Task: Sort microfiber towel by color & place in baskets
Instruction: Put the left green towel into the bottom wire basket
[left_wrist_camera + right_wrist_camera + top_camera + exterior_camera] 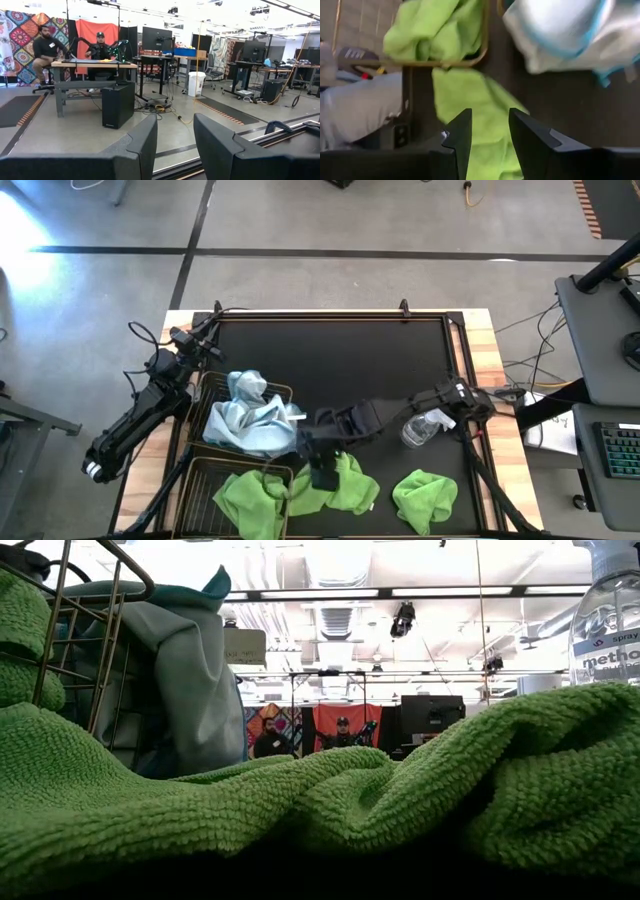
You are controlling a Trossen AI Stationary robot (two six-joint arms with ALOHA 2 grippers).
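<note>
The right claw (487, 135) is hanging with fingers apart over a green towel (345, 485) on the worktop (350, 360); the left claw (175, 145) is waiting open beside the baskets (205, 385).

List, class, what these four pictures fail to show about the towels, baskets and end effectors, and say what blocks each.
- Near basket: high view, cut by the bottom edge.
- Right end effector: in the high view the arm hides it; whether it touches the green towel is unclear.
- Blue towels: count unclear, bunched.
- Table: low view, green cloth fills the foreground.

Grey concrete floor (175, 127), cluttered workbenches (92, 64)
</note>
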